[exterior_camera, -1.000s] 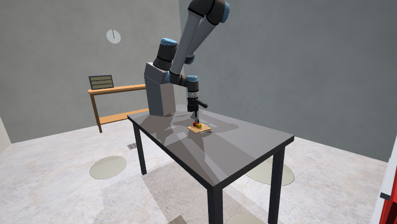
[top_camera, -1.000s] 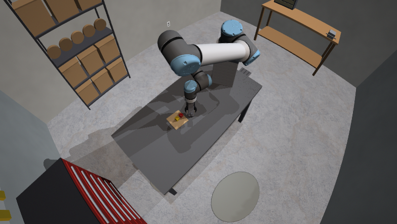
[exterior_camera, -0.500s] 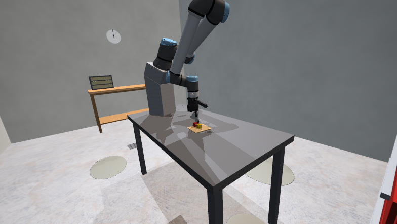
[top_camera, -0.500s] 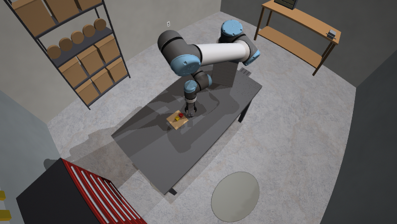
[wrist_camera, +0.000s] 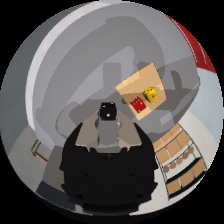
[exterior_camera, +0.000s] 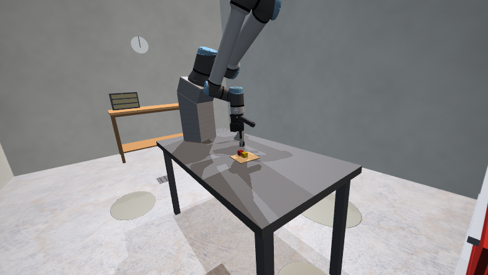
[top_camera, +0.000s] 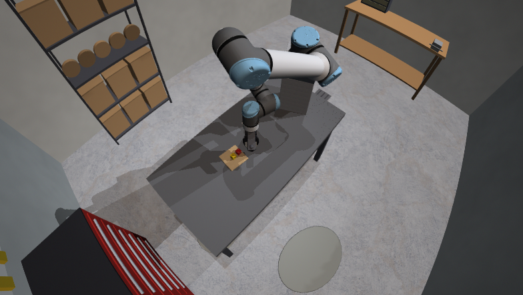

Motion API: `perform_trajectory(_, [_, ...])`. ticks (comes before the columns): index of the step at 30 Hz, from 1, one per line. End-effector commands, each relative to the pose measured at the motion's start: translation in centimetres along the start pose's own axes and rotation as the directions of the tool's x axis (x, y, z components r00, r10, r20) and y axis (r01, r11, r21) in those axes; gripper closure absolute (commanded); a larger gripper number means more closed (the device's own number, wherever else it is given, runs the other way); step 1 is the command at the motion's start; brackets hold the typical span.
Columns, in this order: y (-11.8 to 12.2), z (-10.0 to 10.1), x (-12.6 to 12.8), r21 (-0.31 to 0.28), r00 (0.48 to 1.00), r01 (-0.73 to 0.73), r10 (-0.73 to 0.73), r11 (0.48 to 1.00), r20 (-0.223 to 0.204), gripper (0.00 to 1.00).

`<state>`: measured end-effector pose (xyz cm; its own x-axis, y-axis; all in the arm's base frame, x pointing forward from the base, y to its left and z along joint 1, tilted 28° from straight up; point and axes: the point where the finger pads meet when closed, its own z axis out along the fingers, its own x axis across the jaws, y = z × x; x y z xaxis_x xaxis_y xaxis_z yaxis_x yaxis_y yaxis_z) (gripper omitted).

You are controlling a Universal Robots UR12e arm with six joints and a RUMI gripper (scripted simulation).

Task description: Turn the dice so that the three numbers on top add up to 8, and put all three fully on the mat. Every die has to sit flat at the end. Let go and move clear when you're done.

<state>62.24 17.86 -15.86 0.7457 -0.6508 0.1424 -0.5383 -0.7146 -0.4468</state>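
the tool (top_camera: pixel 251 146) (exterior_camera: pixel 241 142) (wrist_camera: pixel 108 109) was clamped on a black die (top_camera: pixel 251 148) (exterior_camera: pixel 243 145) (wrist_camera: pixel 108 111), above the tabletop (top_camera: pixel 234 219) (exterior_camera: pixel 290 184) (wrist_camera: pixel 75 75) beside the mat (top_camera: pixel 232 165) (exterior_camera: pixel 241 160) (wrist_camera: pixel 153 72), where the red die (top_camera: pixel 238 151) (exterior_camera: pixel 239 152) (wrist_camera: pixel 138 104) and yellow die (top_camera: pixel 233 156) (exterior_camera: pixel 244 154) (wrist_camera: pixel 150 94) sat. placing seemed in hand; the next move called for a flat landing, clear of both.

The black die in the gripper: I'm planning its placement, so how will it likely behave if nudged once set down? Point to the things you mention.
The black die (wrist_camera: pixel 108 111) would probably slide rather than roll, given its flat faces and boxy shape. It looks rigid, so it likely won't squash between the gripper's (wrist_camera: pixel 108 107) fingers.
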Motion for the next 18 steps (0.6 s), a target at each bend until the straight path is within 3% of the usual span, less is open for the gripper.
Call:
perform_trajectory(1, [0.1, -4.1, -0.1, -0.002, 1.0, 0.001, -0.001, 1.0, 0.005, 0.9])
perform_trajectory(10, [0.1, -6.0, -0.1, -0.002, 1.0, 0.001, -0.001, 1.0, 0.005, 0.9])
perform_trajectory(18, [0.1, -6.1, -0.1, -0.002, 1.0, 0.001, -0.001, 1.0, 0.005, 0.9])
